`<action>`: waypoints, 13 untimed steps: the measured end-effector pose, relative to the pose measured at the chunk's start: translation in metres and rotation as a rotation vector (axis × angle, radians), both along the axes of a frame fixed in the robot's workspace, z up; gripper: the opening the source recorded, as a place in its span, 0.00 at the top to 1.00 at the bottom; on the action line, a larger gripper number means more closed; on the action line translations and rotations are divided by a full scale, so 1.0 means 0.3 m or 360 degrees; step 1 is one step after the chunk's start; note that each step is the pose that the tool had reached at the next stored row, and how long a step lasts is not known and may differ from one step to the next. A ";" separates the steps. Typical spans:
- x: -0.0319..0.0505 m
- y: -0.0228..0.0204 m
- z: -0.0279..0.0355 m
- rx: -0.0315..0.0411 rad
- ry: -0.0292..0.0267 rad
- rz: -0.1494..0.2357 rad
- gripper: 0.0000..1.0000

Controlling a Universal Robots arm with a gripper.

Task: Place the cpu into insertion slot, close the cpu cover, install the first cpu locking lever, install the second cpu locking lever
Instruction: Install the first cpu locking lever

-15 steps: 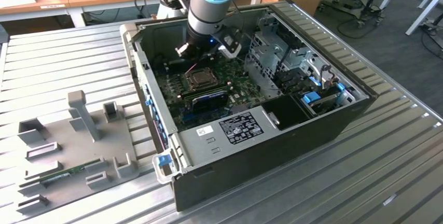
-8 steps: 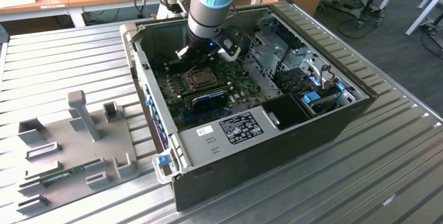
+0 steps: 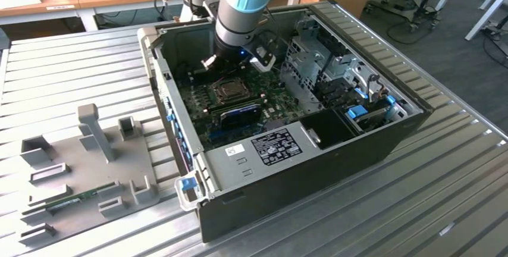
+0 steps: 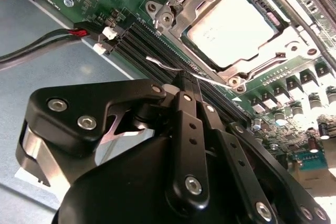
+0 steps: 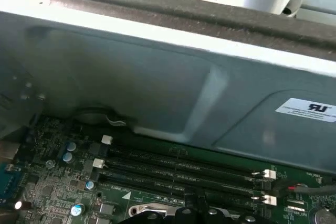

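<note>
One cpu (image 4: 233, 22) inside insertion slot (image 4: 176, 13)

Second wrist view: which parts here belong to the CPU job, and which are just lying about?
Job in hand: cpu, seated; cpu cover down around it; locking lever, next to the gripper.
Just there: memory slots; black and red cables; capacitors.
</note>
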State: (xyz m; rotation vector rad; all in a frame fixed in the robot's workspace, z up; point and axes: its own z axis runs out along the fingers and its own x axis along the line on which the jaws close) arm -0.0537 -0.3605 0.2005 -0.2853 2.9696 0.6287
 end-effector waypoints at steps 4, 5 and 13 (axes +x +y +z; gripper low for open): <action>0.000 0.000 -0.002 0.0000 0.00000 0.0018 0.90; 0.000 0.000 -0.003 0.0000 0.00000 0.0017 0.90; 0.001 0.000 -0.009 0.0000 0.00000 -0.0086 0.90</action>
